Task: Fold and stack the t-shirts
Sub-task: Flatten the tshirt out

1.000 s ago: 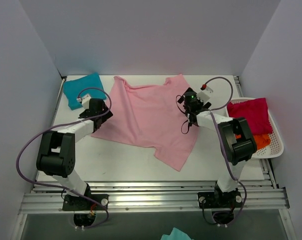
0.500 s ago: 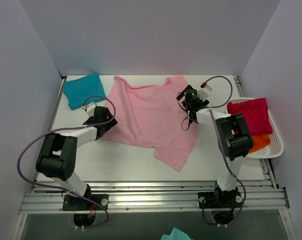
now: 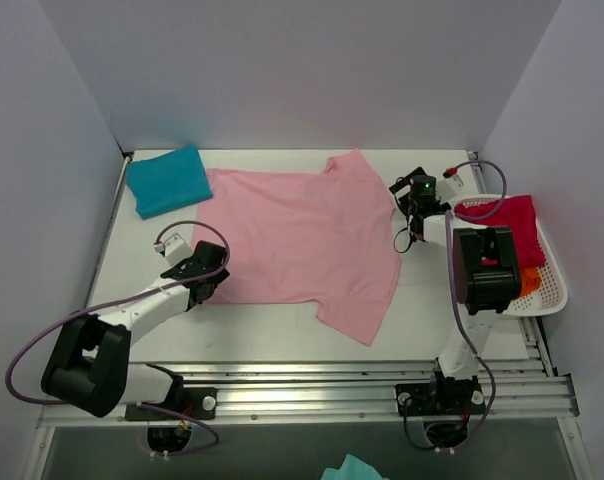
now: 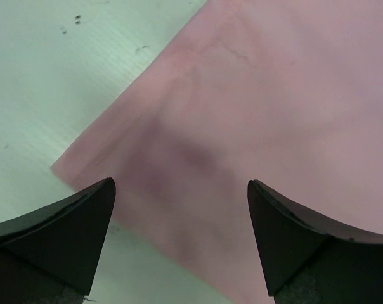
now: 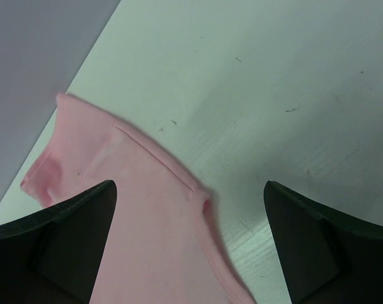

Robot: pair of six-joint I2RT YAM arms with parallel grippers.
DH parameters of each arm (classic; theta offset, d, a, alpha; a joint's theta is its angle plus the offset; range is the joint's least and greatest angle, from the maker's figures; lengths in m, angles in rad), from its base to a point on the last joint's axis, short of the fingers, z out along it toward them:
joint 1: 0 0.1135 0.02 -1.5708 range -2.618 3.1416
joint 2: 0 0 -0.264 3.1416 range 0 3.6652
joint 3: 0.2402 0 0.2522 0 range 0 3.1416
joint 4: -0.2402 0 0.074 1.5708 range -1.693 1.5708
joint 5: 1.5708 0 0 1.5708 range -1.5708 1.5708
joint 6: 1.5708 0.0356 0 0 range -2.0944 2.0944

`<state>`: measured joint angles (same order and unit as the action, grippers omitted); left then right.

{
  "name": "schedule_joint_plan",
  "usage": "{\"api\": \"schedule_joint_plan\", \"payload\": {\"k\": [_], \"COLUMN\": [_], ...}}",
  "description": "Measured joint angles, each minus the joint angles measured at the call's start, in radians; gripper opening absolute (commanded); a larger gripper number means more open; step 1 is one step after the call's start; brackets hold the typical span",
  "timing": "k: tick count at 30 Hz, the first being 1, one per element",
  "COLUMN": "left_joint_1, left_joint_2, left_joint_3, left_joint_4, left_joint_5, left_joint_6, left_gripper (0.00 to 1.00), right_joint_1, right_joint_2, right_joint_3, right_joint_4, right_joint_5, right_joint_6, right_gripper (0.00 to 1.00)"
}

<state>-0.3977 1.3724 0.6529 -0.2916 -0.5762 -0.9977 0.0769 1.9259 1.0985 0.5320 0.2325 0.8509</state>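
Note:
The large light pink t-shirt (image 3: 302, 240) lies spread flat mid-table. My left gripper (image 3: 210, 278) is open just over its near-left corner; the left wrist view shows that corner (image 4: 179, 164) between my open, empty fingers (image 4: 182, 240). My right gripper (image 3: 404, 192) is open at the shirt's right edge by the sleeve; the right wrist view shows the hem (image 5: 153, 228) between the open fingers (image 5: 191, 247). The teal-blue t-shirt (image 3: 167, 180) lies folded at the back left. The magenta-red t-shirt (image 3: 502, 225) and the orange one (image 3: 527, 283) lie in a basket.
A white basket (image 3: 554, 290) stands at the table's right edge. Walls close in the table at the back and both sides. A metal rail (image 3: 302, 390) runs along the near edge. Purple cables loop from both arms.
The left gripper moved toward the near edge and the right gripper moved right. The pink t-shirt, bunched before, now lies wider and flatter. Both grippers stand open.

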Motion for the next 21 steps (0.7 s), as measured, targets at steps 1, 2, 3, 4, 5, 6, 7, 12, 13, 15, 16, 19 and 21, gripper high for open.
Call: {"api": "schedule_joint_plan", "payload": {"k": [1, 2, 3, 4, 5, 6, 7, 12, 13, 15, 16, 19, 21], "left_joint_1": [-0.004, -0.011, -0.021, -0.030, -0.039, -0.046, -0.051, -0.065, -0.066, -0.070, -0.073, -0.108, -0.145], "left_joint_2": [-0.025, -0.045, -0.063, -0.078, -0.092, -0.103, -0.114, -0.182, -0.198, -0.241, -0.267, -0.383, -0.482], "left_joint_3": [-0.010, -0.015, -0.016, -0.016, -0.016, -0.014, -0.013, 0.064, 0.097, 0.167, 0.193, 0.213, 0.198], "left_joint_4": [-0.029, -0.059, -0.082, -0.094, -0.103, -0.111, -0.120, -0.167, -0.178, -0.183, -0.183, -0.175, -0.151], "left_joint_5": [-0.008, -0.022, -0.032, -0.040, -0.050, -0.058, -0.066, -0.108, -0.121, -0.143, -0.153, -0.167, -0.141], "left_joint_6": [-0.018, -0.032, -0.042, -0.047, -0.050, -0.050, -0.048, 0.011, 0.029, 0.072, 0.095, 0.168, 0.227], "left_gripper": [0.94, 0.94, 0.94, 0.94, 0.94, 0.94, 0.94, 0.94, 0.94, 0.94, 0.94, 0.94, 0.94], "right_joint_1": [-0.008, -0.011, -0.011, -0.010, -0.006, -0.003, -0.002, 0.027, 0.039, 0.074, 0.098, 0.192, 0.300], "right_joint_2": [0.000, 0.000, 0.000, 0.000, 0.000, 0.000, 0.000, -0.014, -0.027, -0.074, -0.109, -0.261, -0.403], "right_joint_3": [-0.005, -0.011, -0.016, -0.022, -0.029, -0.034, -0.039, -0.057, -0.061, -0.065, -0.068, -0.079, -0.082], "right_joint_4": [0.003, 0.005, 0.010, 0.016, 0.023, 0.027, 0.031, 0.037, 0.023, -0.021, -0.046, -0.118, -0.157], "right_joint_5": [-0.004, -0.010, -0.016, -0.026, -0.033, -0.040, -0.047, -0.050, -0.039, 0.005, 0.035, 0.142, 0.259], "right_joint_6": [0.003, 0.006, 0.010, 0.012, 0.013, 0.014, 0.015, 0.008, 0.004, -0.003, -0.006, -0.018, -0.043], "right_gripper": [0.96, 0.96, 0.96, 0.96, 0.96, 0.96, 0.96, 0.96, 0.97, 0.98, 0.98, 0.99, 1.00]}}
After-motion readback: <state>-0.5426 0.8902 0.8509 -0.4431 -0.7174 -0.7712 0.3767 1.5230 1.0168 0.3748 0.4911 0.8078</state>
